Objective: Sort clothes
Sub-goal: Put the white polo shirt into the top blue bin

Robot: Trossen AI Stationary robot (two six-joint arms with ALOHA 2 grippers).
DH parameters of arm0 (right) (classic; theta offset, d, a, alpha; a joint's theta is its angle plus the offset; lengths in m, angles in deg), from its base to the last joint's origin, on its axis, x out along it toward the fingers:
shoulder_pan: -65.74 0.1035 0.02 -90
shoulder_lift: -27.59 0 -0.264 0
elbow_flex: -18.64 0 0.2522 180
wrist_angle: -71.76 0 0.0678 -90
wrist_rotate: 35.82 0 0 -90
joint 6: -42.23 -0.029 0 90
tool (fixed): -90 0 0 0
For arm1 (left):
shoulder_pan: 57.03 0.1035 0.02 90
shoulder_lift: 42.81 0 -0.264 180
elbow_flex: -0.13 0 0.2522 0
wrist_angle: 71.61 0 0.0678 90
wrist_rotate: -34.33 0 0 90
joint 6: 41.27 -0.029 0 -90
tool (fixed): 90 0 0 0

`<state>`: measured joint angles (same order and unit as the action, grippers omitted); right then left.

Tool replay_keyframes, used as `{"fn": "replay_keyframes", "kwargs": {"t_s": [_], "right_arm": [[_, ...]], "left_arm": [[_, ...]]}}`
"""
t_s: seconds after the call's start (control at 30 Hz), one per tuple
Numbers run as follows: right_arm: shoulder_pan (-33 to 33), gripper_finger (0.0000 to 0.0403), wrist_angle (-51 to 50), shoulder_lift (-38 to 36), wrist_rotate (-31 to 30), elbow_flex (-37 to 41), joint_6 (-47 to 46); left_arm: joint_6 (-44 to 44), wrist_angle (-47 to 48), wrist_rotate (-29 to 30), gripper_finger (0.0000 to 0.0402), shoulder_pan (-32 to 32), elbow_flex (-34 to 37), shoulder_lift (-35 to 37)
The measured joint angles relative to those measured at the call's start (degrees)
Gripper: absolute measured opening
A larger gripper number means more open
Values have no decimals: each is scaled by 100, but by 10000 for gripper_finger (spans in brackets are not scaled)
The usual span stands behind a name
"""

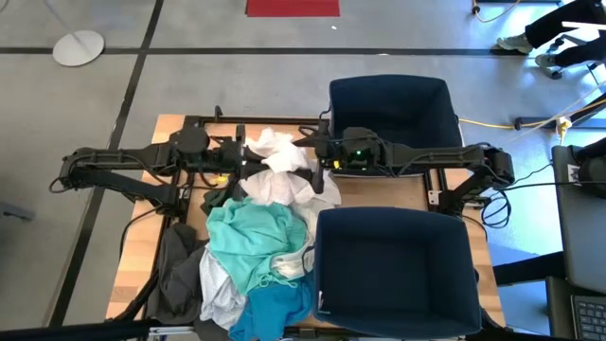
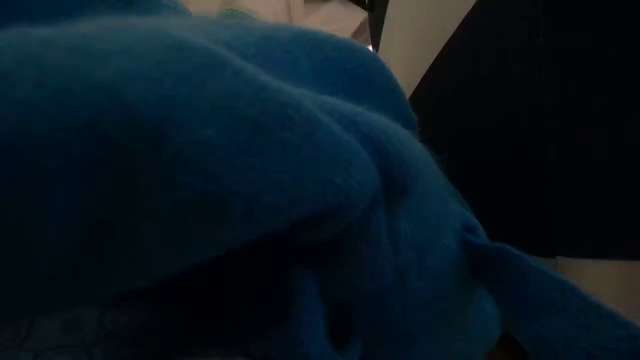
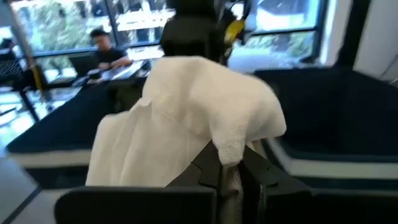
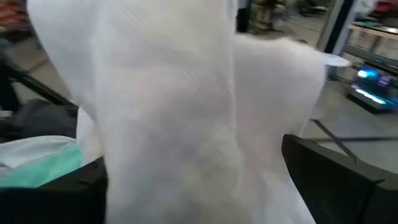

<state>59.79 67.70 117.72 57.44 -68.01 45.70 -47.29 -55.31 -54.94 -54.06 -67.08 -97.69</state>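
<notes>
Hanging lengthwise between left gripper (image 1: 244,156) and right gripper (image 1: 312,156): white garment (image 1: 277,163).

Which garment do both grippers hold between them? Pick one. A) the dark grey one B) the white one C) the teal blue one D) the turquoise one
B: in the high view the white garment is stretched between the left gripper and the right gripper, and both wrist views show white fabric between the fingers.
</notes>
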Motion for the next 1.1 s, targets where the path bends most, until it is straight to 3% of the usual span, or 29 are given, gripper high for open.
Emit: {"fn": "replay_keyframes", "kwargs": {"t_s": [0.17,0.37,0.57,0.77,0.9,1.1], "right_arm": [[0,363,572,228,401,0,0],[65,363,1094,474,1469,0,-62],[153,363,1509,657,884,0,-13],[218,350,1600,737,1052,-4,26],[230,272,1618,734,847,-4,137],[221,68,1593,733,829,-31,134]], "left_arm": [[-88,-201,-13,10,-111,0,-2],[-157,-158,116,15,-104,0,-2],[-155,-241,156,16,-101,0,-74],[-320,-449,162,17,-99,0,-380],[-313,-582,151,17,-102,0,-484],[-301,-685,177,19,-93,0,-481]]}}
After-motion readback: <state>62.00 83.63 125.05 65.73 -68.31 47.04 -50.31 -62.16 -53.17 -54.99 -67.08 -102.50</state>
